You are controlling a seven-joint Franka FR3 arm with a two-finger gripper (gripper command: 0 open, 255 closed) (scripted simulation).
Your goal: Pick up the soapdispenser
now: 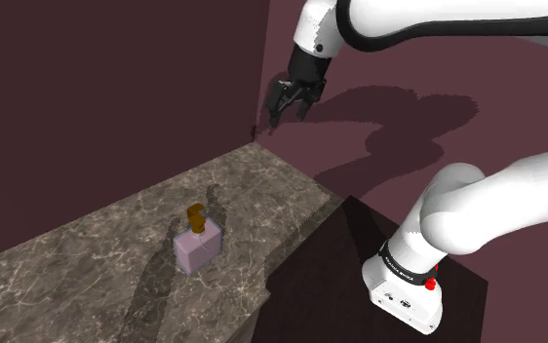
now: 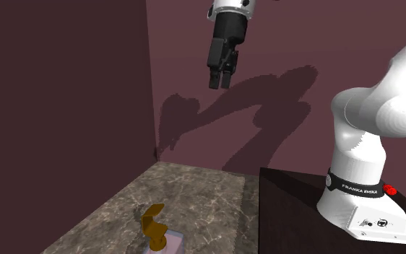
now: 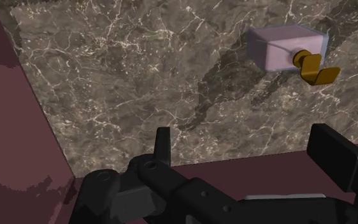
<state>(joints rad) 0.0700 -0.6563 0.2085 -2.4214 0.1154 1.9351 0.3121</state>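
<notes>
Plainly, the soap dispenser (image 1: 200, 246) stands upright on the marbled counter (image 1: 77, 253), toward the shoulder view's left and near the counter's front edge. It is a pale lilac block topped by a golden-brown pump (image 1: 195, 216). It looks small, rigid and light, probably smooth-sided and so a little slippery. The flat-sided body offers the safest hold, clasped across its thinner dimension; the pump is slim, juts to one side, and would likely twist or slip if pinched. Further right and well above, the gripper (image 1: 287, 115) hangs by the wall corner, its fingers spread apart and empty, well apart from the dispenser. Right again sits the dark stand (image 1: 360, 244). The wrist view adds the gap between the fingers seen head-on, and the dispenser from above, off to one side of the gripper's line. The second exterior view best shows the height between tool and counter.
</notes>
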